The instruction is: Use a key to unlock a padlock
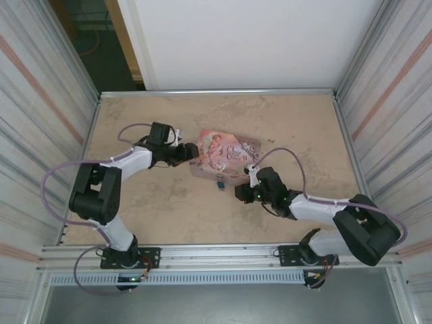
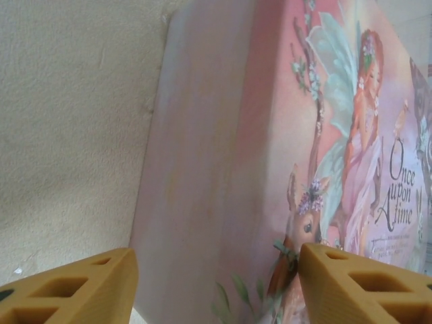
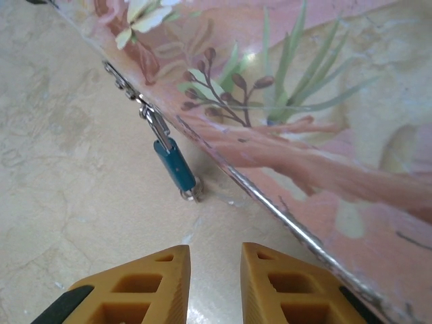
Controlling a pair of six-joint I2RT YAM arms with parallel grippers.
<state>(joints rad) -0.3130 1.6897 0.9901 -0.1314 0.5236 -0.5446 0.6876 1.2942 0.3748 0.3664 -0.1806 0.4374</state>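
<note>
padlock (image 3: 174,165) @ front of tin (image 3: 304,101)

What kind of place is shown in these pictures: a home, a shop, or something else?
Most likely a robot test cell in a lab. A table is closed in by panel walls, and the left arm and right arm are bolted to a metal rail at its near edge.

Top camera looks steeply down from behind the arm bases (image 1: 128,258), taking in the whole table (image 1: 179,216). Left wrist camera sits close against the tin (image 2: 202,169), facing its end wall and lid. Right wrist camera, low over the table, faces the tin's front edge and padlock (image 3: 175,166); all three share the tin
</note>
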